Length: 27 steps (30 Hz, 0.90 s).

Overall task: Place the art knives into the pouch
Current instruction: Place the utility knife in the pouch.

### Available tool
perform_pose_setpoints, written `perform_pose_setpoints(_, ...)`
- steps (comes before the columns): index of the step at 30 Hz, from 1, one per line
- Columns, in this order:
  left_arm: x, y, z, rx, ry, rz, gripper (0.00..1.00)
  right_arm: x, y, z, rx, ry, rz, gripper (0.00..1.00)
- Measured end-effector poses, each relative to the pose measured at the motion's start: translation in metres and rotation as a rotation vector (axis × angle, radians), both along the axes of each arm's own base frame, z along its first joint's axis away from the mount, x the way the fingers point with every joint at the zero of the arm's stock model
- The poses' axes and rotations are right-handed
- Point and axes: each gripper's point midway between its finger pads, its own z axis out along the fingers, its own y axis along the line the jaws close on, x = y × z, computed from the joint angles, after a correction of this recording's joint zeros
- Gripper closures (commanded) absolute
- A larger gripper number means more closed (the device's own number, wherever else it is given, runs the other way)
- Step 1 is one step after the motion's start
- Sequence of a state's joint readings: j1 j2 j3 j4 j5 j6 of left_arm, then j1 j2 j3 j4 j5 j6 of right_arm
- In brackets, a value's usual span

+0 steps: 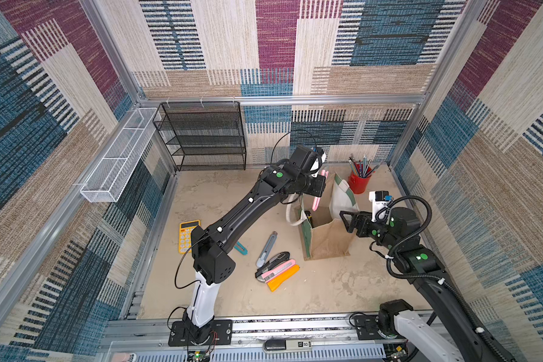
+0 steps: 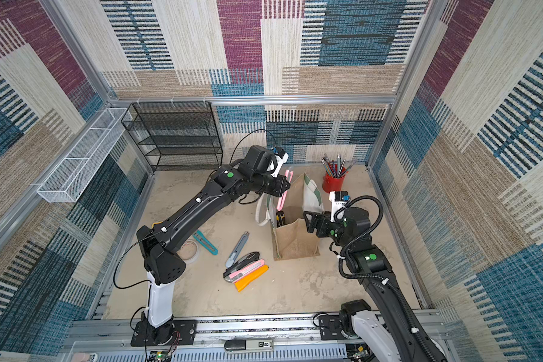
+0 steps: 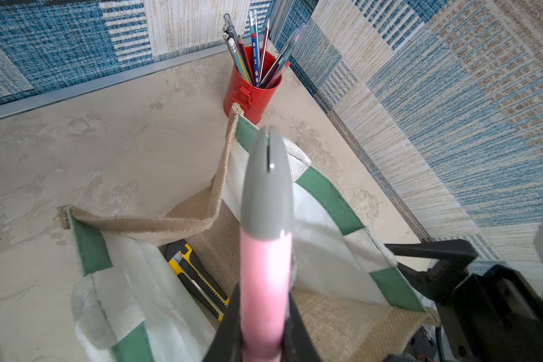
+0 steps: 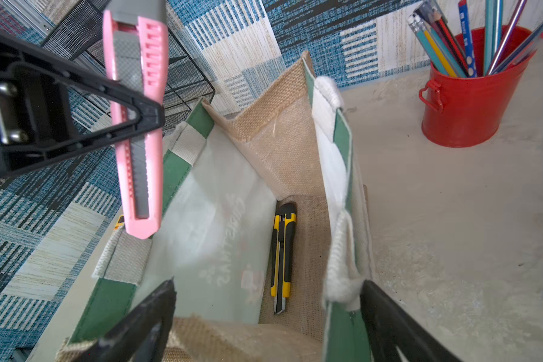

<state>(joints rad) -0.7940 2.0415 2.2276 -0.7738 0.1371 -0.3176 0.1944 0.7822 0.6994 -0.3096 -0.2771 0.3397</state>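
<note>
A pink art knife (image 1: 316,201) (image 4: 138,156) with a grey tip (image 3: 265,188) hangs upright over the open mouth of the pouch (image 1: 329,241) (image 2: 295,241). My left gripper (image 1: 322,187) (image 3: 263,293) is shut on it, its black fingers (image 4: 138,116) pressed against the knife's sides. The pouch (image 4: 282,134) stands open, tan jute with green-white trim. A yellow-black knife (image 4: 282,250) (image 3: 195,279) lies on its bottom. My right gripper (image 1: 345,219) (image 4: 267,301) is open at the pouch's rim, with the handle-side wall (image 4: 342,250) between its jaws.
A red pencil cup (image 1: 359,183) stands just behind the pouch. Several other knives (image 1: 276,266) lie on the table in front of it, with a teal one (image 2: 205,242), a tape roll (image 2: 190,250) and a yellow calculator (image 1: 187,235) under my left arm. A black mesh shelf (image 1: 201,134) stands at the back.
</note>
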Motion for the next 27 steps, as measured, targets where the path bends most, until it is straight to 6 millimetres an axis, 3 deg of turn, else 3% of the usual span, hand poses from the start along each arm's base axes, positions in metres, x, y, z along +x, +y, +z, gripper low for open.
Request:
perform_pose_setpoints(3,-0.001,-0.002,0.002,-0.001,-0.007,-0.007,0.46,-0.002,-0.001,0.003,0.001,-0.010,-0.001,0.00)
perform_pose_setpoints(12,-0.004,0.009,0.014,0.014,-0.048,0.005,0.39,-0.010,-0.002,0.017,-0.008,-0.055,0.008,0.01)
perform_pose_setpoints(18,-0.014,0.048,0.025,0.074,-0.105,0.087,0.36,-0.010,-0.002,0.035,-0.025,-0.079,0.015,0.00)
perform_pose_setpoints(27,-0.046,0.132,0.007,0.149,-0.119,0.197,0.27,-0.003,0.001,0.058,-0.043,-0.091,0.029,0.01)
